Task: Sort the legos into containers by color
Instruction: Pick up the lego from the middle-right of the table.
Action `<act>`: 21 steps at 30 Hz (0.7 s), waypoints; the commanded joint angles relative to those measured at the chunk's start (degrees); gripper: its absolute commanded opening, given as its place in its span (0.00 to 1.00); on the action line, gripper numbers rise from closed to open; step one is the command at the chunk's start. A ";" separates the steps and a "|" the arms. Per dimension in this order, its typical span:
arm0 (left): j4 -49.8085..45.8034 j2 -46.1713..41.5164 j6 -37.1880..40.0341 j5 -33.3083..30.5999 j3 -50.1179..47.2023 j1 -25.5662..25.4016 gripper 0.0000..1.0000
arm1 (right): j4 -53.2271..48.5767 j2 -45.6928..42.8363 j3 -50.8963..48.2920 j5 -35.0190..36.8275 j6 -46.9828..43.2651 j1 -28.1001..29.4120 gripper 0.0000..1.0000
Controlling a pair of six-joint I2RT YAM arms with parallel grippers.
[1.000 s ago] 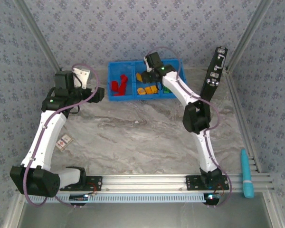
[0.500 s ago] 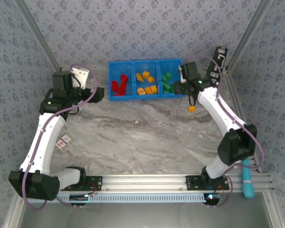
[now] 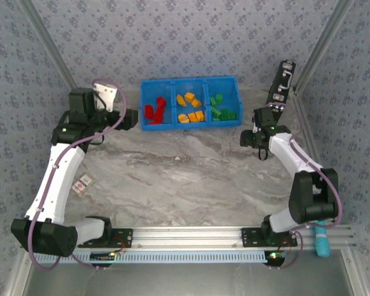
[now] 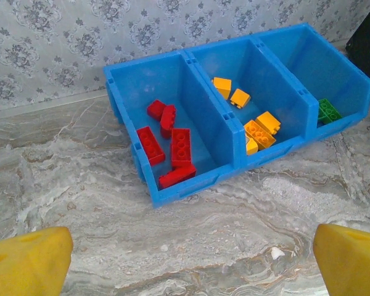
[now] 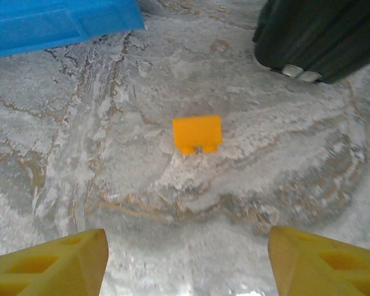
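Observation:
The containers are three compartments of one blue bin [image 3: 190,126] at the back of the table. Red legos [image 4: 171,143] lie in its left compartment, orange ones [image 4: 258,128] in the middle, green ones [image 4: 327,111] in the right. One orange lego [image 5: 197,132] lies alone on the marble, right of the bin [image 5: 61,21]. My right gripper [image 5: 188,265] hangs open just short of it, its yellow fingers [image 5: 55,262] wide apart and empty. My left gripper [image 4: 188,271] stands open and empty in front of the bin [image 4: 191,185]; from above it [image 3: 133,118] sits at the bin's left end.
A black upright case [image 3: 282,86] leans at the back right, close behind the loose brick [image 5: 320,37]. A small card [image 3: 83,184] lies at the table's left, a teal tool [image 3: 321,237] at the right edge. Patterned walls close in the back and sides.
My right arm has swung from over the bin out to the right and come down over the loose orange lego, its jaws widening. The left arm has hardly moved.

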 commanded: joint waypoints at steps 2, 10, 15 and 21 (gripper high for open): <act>-0.38 -1.68 -0.14 0.44 1.82 -0.53 1.00 | 6.41 5.91 1.96 -2.27 -0.23 -1.08 0.73; -1.78 -3.81 -0.55 -1.21 1.99 -0.65 1.00 | 7.27 14.85 6.28 -0.16 -2.94 -2.13 0.75; -2.22 -3.67 -0.42 -1.73 2.47 -0.67 1.00 | 6.34 17.39 9.50 1.63 -4.07 -2.42 0.74; -3.05 -3.76 1.29 -4.98 4.42 -0.73 1.00 | 4.05 19.48 11.73 1.65 -4.44 -2.35 0.64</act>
